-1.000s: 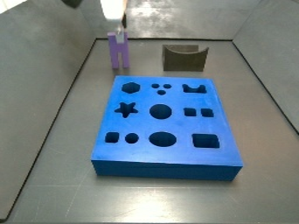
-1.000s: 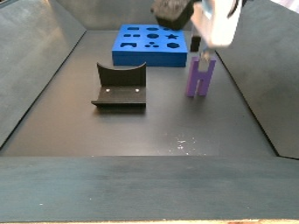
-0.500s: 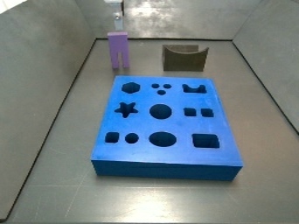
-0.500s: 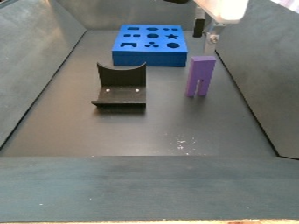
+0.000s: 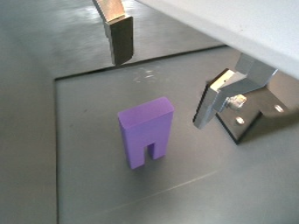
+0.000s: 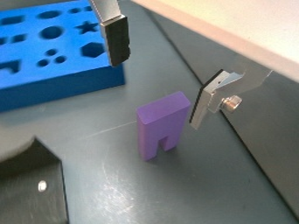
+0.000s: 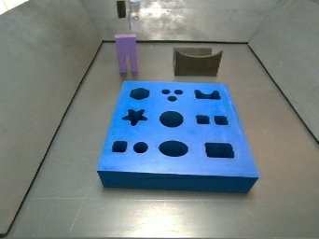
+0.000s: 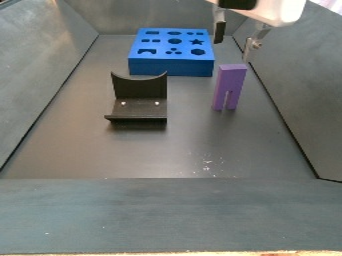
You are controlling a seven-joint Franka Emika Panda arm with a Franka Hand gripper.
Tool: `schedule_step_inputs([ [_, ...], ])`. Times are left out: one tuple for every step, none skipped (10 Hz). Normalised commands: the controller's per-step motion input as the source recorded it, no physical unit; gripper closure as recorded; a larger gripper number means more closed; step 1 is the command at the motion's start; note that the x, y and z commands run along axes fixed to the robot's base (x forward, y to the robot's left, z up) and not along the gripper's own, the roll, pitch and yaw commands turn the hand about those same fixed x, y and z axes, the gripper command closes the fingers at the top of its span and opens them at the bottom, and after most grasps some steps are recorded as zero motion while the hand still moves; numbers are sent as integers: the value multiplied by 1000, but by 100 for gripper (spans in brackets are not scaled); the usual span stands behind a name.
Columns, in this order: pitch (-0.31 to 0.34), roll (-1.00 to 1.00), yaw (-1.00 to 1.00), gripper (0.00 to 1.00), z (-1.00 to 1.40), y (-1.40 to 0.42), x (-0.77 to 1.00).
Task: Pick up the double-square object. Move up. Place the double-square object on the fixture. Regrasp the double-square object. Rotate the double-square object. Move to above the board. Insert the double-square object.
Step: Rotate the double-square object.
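Standing upright on the tabletop (image 8: 160, 150), the double-square object (image 8: 230, 86) is left untouched in both side views, exactly where it was a second ago. The pincer (image 8: 234, 33), which then enclosed the top of the block, has been raised clear of it and is now seen near the upper edge of a side view, with both fingers visible in each side view. In both wrist views the pincer (image 5: 163, 68) is spread wide, its fingers (image 6: 114, 39) apart on either side of the purple block (image 6: 163, 126) and well above it, nothing being held or touched. The fixture (image 7: 195, 62) is seen beside the block, and the board (image 7: 174, 133) lies flat nearer the middle of the tabletop.
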Motion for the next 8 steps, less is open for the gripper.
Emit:
schedule_step_inputs([
  [-2, 2, 1000, 0, -6, -1, 12],
  [-2, 2, 1000, 0, -6, -1, 12],
  [-2, 2, 1000, 0, -6, -1, 12],
  [-2, 2, 1000, 0, -6, -2, 12],
  [-3, 3, 1000, 0, -6, -2, 12],
  [-3, 3, 1000, 0, -6, -2, 12],
  [-3, 3, 1000, 0, -6, -2, 12],
  [-3, 4, 1000, 0, -6, -2, 12],
])
